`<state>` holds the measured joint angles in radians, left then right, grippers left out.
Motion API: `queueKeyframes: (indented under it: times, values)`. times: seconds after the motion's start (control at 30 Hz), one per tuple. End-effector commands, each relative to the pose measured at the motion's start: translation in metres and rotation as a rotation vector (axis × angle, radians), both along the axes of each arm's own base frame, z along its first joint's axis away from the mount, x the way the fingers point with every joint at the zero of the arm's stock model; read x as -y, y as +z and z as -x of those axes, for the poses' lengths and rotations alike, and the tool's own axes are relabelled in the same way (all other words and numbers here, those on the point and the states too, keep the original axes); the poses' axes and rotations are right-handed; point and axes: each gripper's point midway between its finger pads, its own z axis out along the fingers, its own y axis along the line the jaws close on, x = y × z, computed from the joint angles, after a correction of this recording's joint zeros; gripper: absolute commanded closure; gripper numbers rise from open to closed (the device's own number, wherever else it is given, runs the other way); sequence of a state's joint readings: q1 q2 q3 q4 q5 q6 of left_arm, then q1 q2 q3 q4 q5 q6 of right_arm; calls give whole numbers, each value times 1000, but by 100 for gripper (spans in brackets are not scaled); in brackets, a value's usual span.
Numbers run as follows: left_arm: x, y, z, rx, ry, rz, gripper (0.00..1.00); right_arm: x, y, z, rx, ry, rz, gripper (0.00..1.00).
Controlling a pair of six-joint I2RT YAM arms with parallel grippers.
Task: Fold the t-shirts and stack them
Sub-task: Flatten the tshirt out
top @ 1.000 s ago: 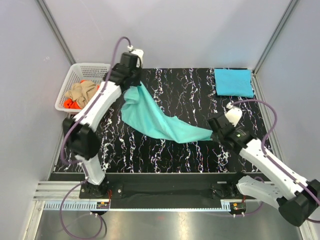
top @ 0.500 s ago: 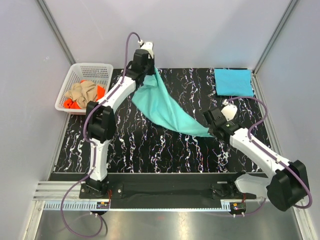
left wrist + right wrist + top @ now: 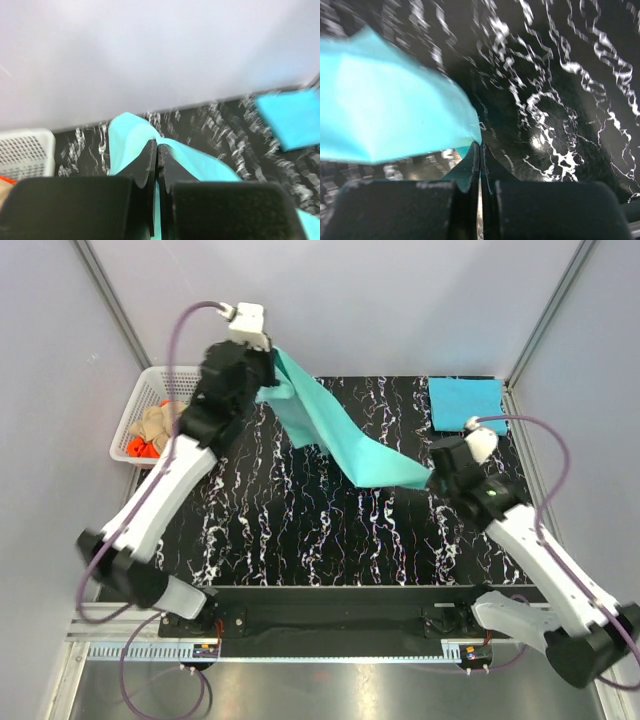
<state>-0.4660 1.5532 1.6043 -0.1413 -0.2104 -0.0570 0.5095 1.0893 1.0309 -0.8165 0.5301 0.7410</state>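
Black marbled table [image 3: 300,530], grey walls [image 3: 400,300] — left gripper [image 3: 156,150], right gripper [image 3: 480,147] both clamp teal t-shirt [image 3: 340,435].

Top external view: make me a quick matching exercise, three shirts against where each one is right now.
Things:
1. mint-teal t-shirt
2. sky-blue t-shirt
3. tan t-shirt

Places:
a. bunched in the white basket
b. strung in the air between left gripper and right gripper
c. folded flat at the far right of the table

Pairs: 1-b, 2-c, 3-a.
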Motion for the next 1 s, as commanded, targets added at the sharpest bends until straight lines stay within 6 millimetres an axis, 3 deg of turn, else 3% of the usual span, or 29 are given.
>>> queueKeyframes:
  times: [0.0,0.03,0.07,0.1,0.13,0.17,0.27,0.33,0.43,0.47,0.53,0.57,0.6,0.63,0.73,0.77,0.8,0.83,0.87,0.93,0.97]
  values:
    - [-22,74,64,99,-23,52,100,19,74,24,150,0,-52,100]
    - [-18,62,85,17,-80,47,100,21,81,32,156,21,-55,100]
    - [-25,84,109,36,-103,81,100,21,96,37,194,36,-80,100]
    - [-26,88,125,14,-128,102,100,23,111,46,245,53,-111,100]
    - [-25,79,144,-63,-175,116,100,21,118,51,268,88,-128,100]
    - [-30,104,167,-26,-206,146,100,20,127,55,294,105,-145,100]
    - [-28,116,200,-13,-307,170,100,21,134,64,324,133,-164,100]
    - [-24,114,203,-2,-341,165,100,16,131,63,317,151,-177,100]
    - [-22,78,182,-61,-297,105,100,3,113,57,286,187,-197,100]
    - [-18,47,163,-124,-265,63,100,0,100,54,259,190,-193,100]
    - [-22,17,132,-155,-180,-9,100,-6,88,47,245,196,-195,100]
    - [-15,-9,109,-204,-168,-50,100,-7,73,45,214,196,-181,100]
    - [-10,-23,94,-216,-159,-71,100,-10,64,41,192,197,-174,100]
    - [-2,-47,63,-246,-137,-80,100,-11,59,37,190,190,-171,100]
    - [13,-97,24,-375,-152,-64,100,-13,32,26,137,161,-141,100]
    - [23,-133,2,-458,-164,-74,100,-12,18,25,112,154,-125,100]
    - [29,-154,-4,-513,-176,-83,98,-14,10,19,102,148,-119,100]
    - [39,-190,-19,-582,-192,-97,93,-14,3,17,92,137,-109,100]
    - [42,-206,-27,-609,-191,-104,91,-13,-9,16,71,132,-100,100]
    - [40,-232,-38,-666,-158,-133,67,-20,-20,8,57,137,-104,100]
    - [40,-237,-53,-672,-136,-137,54,-21,-28,7,39,140,-98,100]
